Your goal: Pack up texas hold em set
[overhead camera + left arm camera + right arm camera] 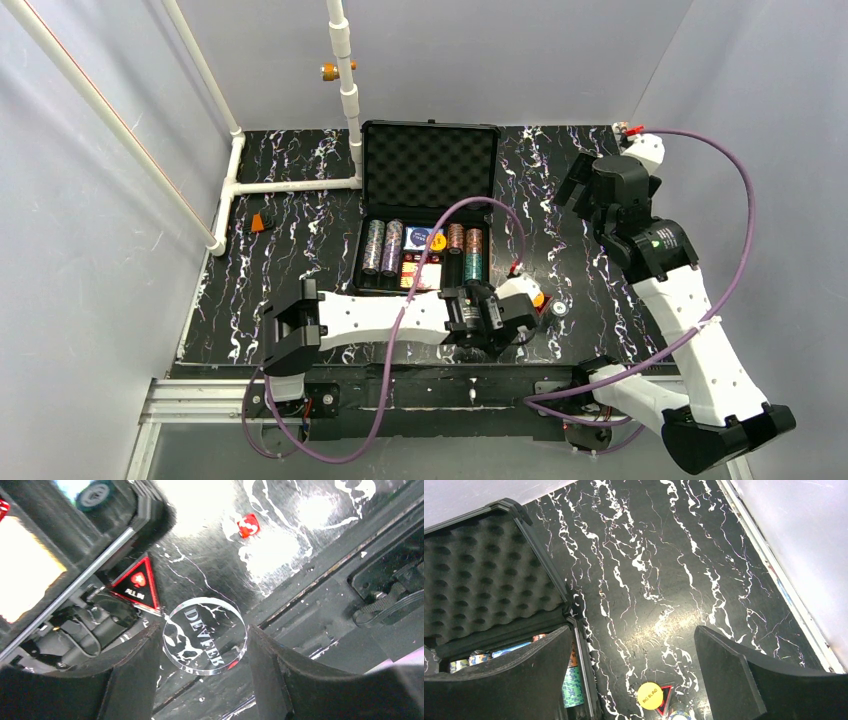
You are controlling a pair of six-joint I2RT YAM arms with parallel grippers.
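case (pixel 430 170): black, hard-shelled, rectangular; open at mid-table, lid swung up on the far side and lined with dark egg-crate foam
chip rows (pixel 383 248): stood on edge in the tray's left and right slots; striped rims in grey, pinkish brown and teal
card decks (pixel 421 272): in the centre slot between the chip rows, red and white showing
clear disc (pixel 205 635): round, see-through, lettered DEALER in white; outside the case, off its near right corner, close to the table's (pixel 664 580) front edge
left gripper (pixel 204 628): stretched low along the front edge; fingers half spread, pressed against opposite sides of the clear disc's rim; lifted or lying flat, cannot tell
orange disc (pixel 650 695): yellow-orange, printed BIG BLIND, flat on the table right of the case
triangle marker (pixel 137 585): black, red-bordered, marked ALL IN; just beside the clear disc, apart from the orange disc
red die (pixel 248 525): on the table, apart from the clear disc
right gripper (pixel 633 630): raised over the marbled table right of the lid; fingers spread wide
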